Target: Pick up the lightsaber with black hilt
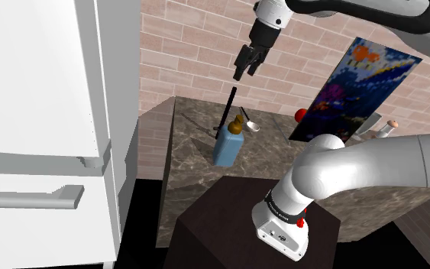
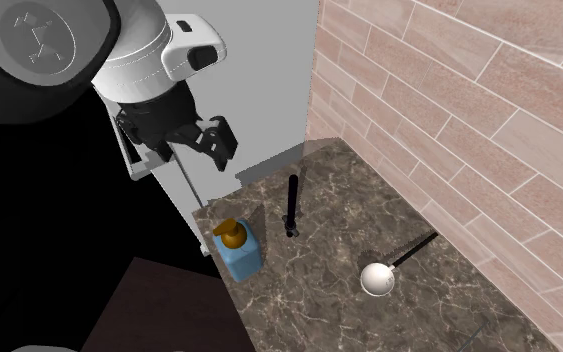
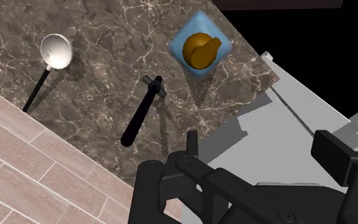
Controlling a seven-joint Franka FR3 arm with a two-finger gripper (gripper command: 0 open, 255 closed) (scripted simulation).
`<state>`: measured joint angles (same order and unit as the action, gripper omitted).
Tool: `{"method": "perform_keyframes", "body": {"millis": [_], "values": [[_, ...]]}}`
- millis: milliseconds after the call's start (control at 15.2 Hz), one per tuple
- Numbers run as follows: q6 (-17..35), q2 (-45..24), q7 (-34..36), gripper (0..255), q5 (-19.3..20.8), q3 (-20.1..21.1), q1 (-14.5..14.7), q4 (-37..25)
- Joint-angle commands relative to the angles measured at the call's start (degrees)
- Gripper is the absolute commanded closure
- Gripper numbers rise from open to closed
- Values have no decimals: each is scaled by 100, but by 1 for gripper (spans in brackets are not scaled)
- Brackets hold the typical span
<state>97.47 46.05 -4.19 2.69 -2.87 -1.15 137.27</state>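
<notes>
**Gripper spread above the counter; lightsaber not held**

Gripper: The black gripper point(image 1: 244, 75) hangs in the air over the dark marbled counter point(image 1: 198, 115), pointing downward. In the wrist view its two fingers point(image 3: 331, 151) stand well apart. Nothing is clasped between them. Seen through the gap is a pale grey panel point(image 3: 304, 108) that adjoins the counter's edge. The gripper touches no item.

Task item: The lightsaber point(image 3: 140, 112) is black along its whole visible length. It stands on end on the counter with a short cross-piece at its base. In the shoulder view its upper end rises past the counter's rear edge, in front of the brick wall point(image 1: 198, 46). In that view the gripper sits above that upper end, with a clear gap between them. In the wrist view the lightsaber lies beyond one finger, outside the gap between the two.

Neighbouring items: A blue soap bottle point(image 3: 199, 51) with an orange-brown pump stands near the lightsaber, close to the counter's edge. A ladle point(image 3: 55, 51) with a white bowl and a thin black handle lies on the lightsaber's other side, its handle reaching toward the wall. The lightsaber stands between these two and touches neither.

Surroundings: A white refrigerator point(image 1: 45, 115) stands at the shoulder view's left. A colourful picture point(image 1: 362, 84) leans against the wall further along the counter.
</notes>
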Motion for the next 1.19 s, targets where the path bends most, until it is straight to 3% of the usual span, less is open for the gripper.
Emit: {"method": "perform_keyframes", "body": {"millis": [0,594,990,1122], "values": [[0,0,0,0,0,0,0,0],[1484,-864,-1321,0,381,-1136,-138,300],[2392,-1794,-2252,0,310,-1904,-56,98],[2555,-1834,-2267,0,311,-1929,-58,223]]}}
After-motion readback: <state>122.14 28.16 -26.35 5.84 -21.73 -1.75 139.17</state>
